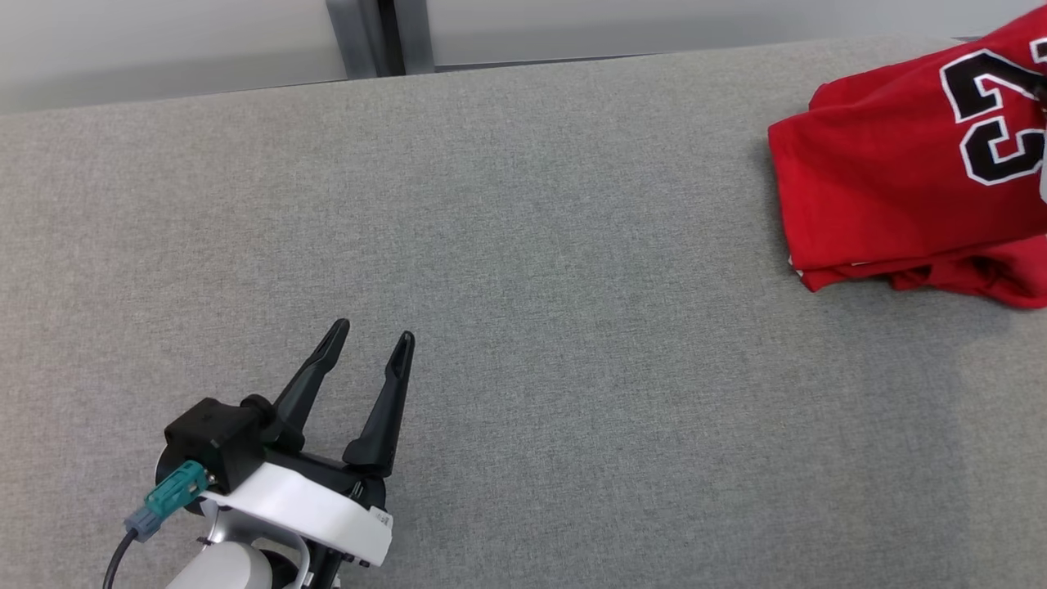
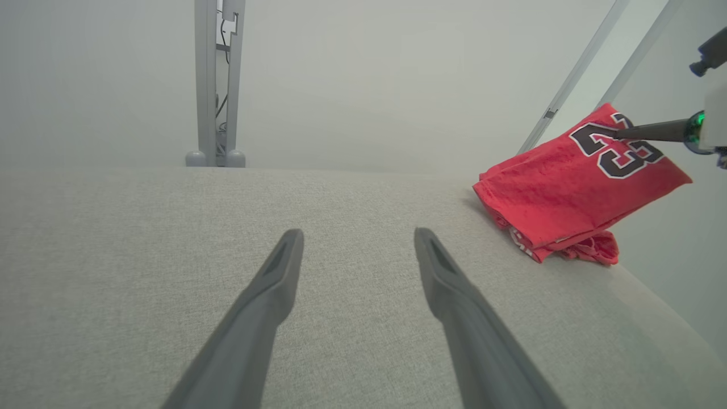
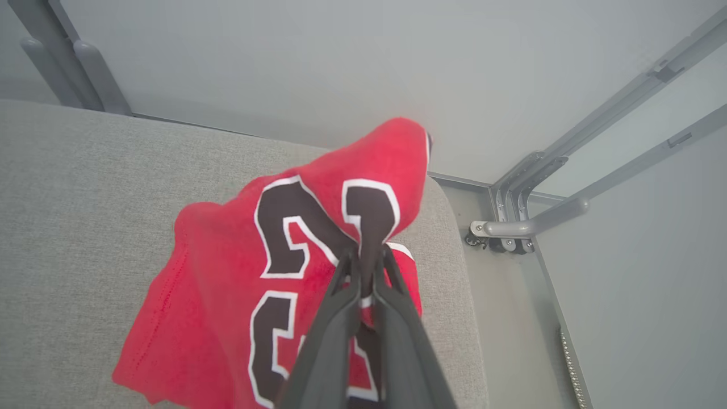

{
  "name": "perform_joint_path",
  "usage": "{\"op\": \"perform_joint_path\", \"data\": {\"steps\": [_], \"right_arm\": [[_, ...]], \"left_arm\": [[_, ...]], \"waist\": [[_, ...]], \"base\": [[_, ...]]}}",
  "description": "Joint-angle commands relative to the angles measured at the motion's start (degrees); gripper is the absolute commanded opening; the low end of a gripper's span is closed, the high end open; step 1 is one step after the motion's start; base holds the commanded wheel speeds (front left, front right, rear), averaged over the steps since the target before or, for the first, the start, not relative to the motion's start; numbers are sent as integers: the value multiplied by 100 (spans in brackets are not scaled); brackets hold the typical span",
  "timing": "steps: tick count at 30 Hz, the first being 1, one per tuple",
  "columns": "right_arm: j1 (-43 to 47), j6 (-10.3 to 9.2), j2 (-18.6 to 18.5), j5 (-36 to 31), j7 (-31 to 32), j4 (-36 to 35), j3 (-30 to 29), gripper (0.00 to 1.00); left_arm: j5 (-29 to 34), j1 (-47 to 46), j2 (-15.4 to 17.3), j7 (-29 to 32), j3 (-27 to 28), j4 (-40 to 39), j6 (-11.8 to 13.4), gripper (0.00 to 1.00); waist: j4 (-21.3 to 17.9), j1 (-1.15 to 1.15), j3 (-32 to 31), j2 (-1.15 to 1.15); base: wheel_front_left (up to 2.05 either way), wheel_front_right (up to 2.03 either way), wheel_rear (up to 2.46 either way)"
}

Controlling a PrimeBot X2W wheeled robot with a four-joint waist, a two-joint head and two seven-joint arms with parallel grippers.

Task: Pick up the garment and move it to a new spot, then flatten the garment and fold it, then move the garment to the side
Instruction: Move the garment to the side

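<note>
The garment [image 1: 891, 180] is a red jersey with black, white-edged numerals, folded into a thick pile at the far right of the grey table [image 1: 523, 245]. In the right wrist view my right gripper [image 3: 368, 255] is shut on a pinched fold of the garment [image 3: 227, 272] at the numerals, lifting that part into a peak. The left wrist view shows the garment [image 2: 562, 193] at the table's right end, with the right gripper's fingers [image 2: 647, 132] reaching onto it from the right. My left gripper [image 1: 372, 337] stands open near the table's front left, far from the cloth, nothing between its fingers [image 2: 272, 284].
The table's far edge meets a pale wall with a grey upright post [image 1: 368, 37]. Beyond the table's right end is a drop to the floor, with grey metal frame bars [image 3: 545, 221] there. Bare grey table surface lies between my left gripper and the garment.
</note>
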Motion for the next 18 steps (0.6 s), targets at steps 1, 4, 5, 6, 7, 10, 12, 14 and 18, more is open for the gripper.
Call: {"op": "perform_joint_path", "data": {"steps": [1, 4, 5, 6, 7, 10, 12, 14, 18], "right_arm": [[-71, -1, -63, -195, -36, 82, 15, 0], [-69, -1, -85, -358, -35, 158, 21, 0], [-70, -1, -98, -428, -46, 200, 12, 0], [-81, -1, -114, -588, -76, 289, -20, 0], [-81, -1, -114, -588, -76, 289, -20, 0], [-110, -1, -141, -911, -117, 426, -39, 0], [-115, -1, -143, -1114, -114, 508, -59, 0], [-74, -1, -130, -1340, -151, 633, -134, 0], [-25, -1, -153, -1771, -217, 759, -149, 0]], "left_arm": [[52, -96, 34, 19, -5, -31, 8, 100], [52, -105, 41, 26, -16, -39, 17, 100], [49, -114, 41, 32, -18, -41, 16, 100], [52, -129, 53, 39, -20, -52, 25, 100], [52, -129, 53, 39, -20, -52, 25, 100], [65, -156, 68, 50, -22, -69, 33, 100], [70, -178, 79, 61, -27, -80, 37, 100], [73, -193, 87, 75, -36, -95, 41, 100], [93, -212, 113, 96, -38, -119, 48, 100]], "waist": [[32, 0, 38, 0], [55, 0, 67, 0], [65, 0, 82, 0], [85, 0, 120, 0], [85, 0, 120, 0], [110, 0, 170, 0], [128, 0, 201, 0], [158, 0, 254, 0], [204, 0, 343, 0]], "base": [[0, 0, 0], [0, 0, 0], [0, 0, 0], [0, 0, 0], [0, 0, 0], [0, 0, 0], [0, 0, 0], [0, 0, 0], [0, 0, 0]]}}
